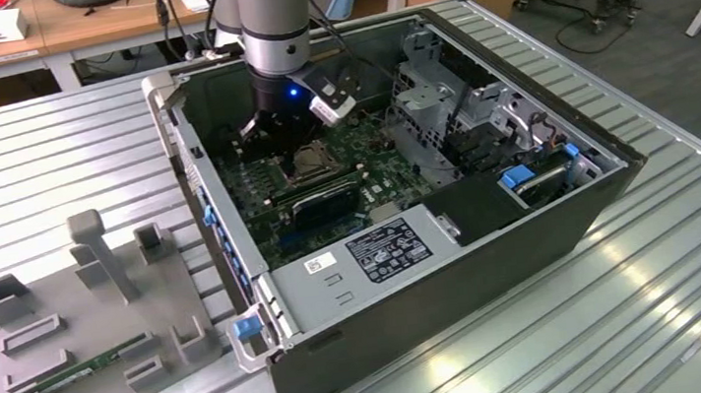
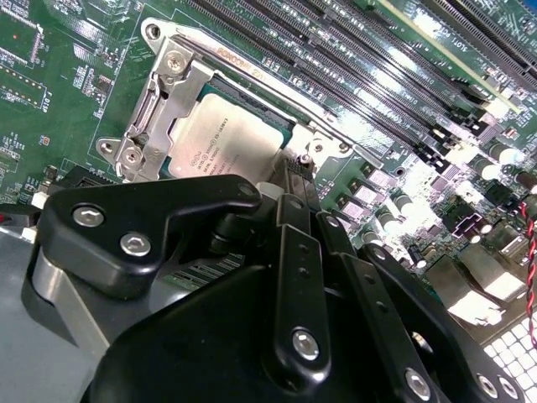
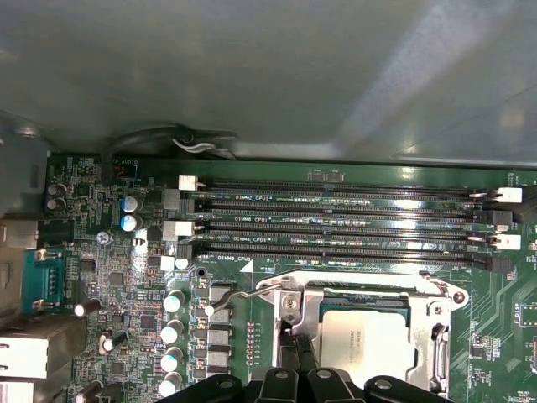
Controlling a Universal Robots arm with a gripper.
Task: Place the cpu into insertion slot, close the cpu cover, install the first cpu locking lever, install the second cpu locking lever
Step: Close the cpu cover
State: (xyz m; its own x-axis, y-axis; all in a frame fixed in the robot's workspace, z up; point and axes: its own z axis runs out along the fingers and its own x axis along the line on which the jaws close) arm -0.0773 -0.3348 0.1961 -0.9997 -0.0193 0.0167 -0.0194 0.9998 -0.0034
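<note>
Silvery-tan square cpu [image 2: 226, 138] seated in the black square insertion slot [image 2: 248, 92], thin silver frame cpu cover [image 2: 180, 92] down over it. Black claw [image 2: 299, 168], fingers pinched together on nothing visible, tips at the cover's edge.

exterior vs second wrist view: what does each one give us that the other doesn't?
Exterior view: the whole open computer case and a gray fixture tray with a memory stick on it.
Second wrist view: the chip seated with the metal cover lying flat around it, next to the long memory slots.
Both: the gripper low over the green board.
</note>
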